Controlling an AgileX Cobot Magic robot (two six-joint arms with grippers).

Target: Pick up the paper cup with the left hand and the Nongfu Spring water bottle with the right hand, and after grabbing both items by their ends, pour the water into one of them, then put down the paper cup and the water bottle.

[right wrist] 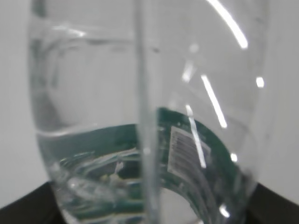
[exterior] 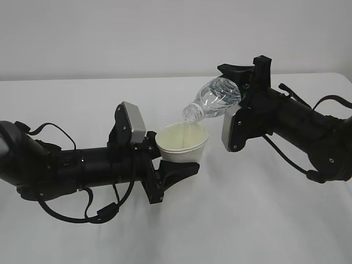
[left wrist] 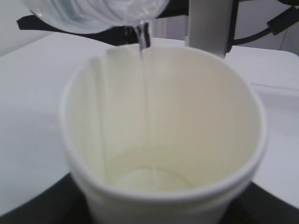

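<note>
White table [exterior: 165, 242], pale wall behind. My left hand [exterior: 177, 169]: jaws clamped round the base of the cup [exterior: 182, 144], held upright above the table. My right hand [exterior: 237, 82]: jaws clamped on the bottle [exterior: 213, 99] at its bottom end, bottle tipped neck-down to the left, mouth just over the cup's far rim. Water [left wrist: 142, 39]: thin stream running into the cup; shallow pool at its bottom.

Table [exterior: 176, 231]: white, matte top filling the exterior view; far edge meets a pale wall. Left arm [exterior: 60, 170] lies low along the left side; whether it touches the surface cannot be told.
</note>
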